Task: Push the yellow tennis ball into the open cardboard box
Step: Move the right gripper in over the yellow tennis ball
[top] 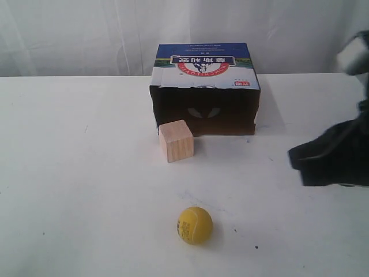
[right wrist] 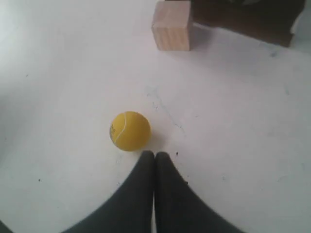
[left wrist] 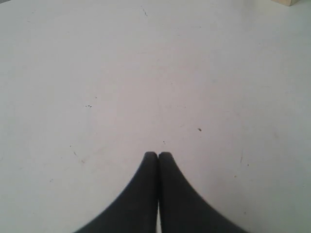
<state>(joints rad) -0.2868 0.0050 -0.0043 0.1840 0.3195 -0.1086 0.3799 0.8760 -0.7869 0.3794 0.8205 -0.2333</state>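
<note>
The yellow tennis ball lies near the table's front, dark print facing forward; in the right wrist view the ball sits just beyond my fingertips. The open cardboard box stands at the back middle, blue-and-white top up, dark opening facing front; its brown wall shows in the right wrist view. My right gripper hangs at the right, well away from the ball, and is shut on nothing. My left gripper is shut over bare table and is out of the exterior view.
A pale wooden cube stands just in front of the box's left half, between ball and opening; the cube also shows in the right wrist view, and its corner in the left wrist view. The white table spreads around.
</note>
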